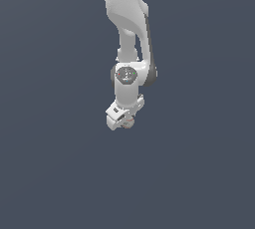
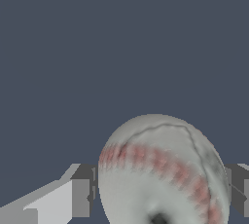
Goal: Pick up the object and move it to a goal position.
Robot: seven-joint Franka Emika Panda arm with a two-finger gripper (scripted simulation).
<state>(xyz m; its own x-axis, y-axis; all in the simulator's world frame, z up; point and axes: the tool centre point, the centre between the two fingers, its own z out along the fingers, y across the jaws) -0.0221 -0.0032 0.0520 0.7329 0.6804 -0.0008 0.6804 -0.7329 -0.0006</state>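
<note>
Ball (image 2: 163, 174) is sitting between the two fingers of the hand (image 2: 163, 194), filling the gap from one side to the other. In the wrist view it is showing a grey-beige skin crossed by a curved band of reddish stitches and a thin dark seam line. One dark finger pad (image 2: 85, 189) is pressing against one flank of the ball, and the other pad (image 2: 238, 189) is meeting the opposite flank, so the hand is clenching on the ball.

In the exterior view the white arm (image 1: 127, 19) is reaching down from the upper edge, and the hand (image 1: 125, 121) is hanging at its lower end, tilted toward the exterior view's left. Only a small patch of the ball (image 1: 128, 122) is peeking out below the hand, tucked against the fingers and far narrower than the hand itself.

Around the hand the plain grey-blue surface (image 1: 50, 173) is spreading out evenly, with no shadow or edge to tell whether the ball is touching the surface or being held clear of it.
</note>
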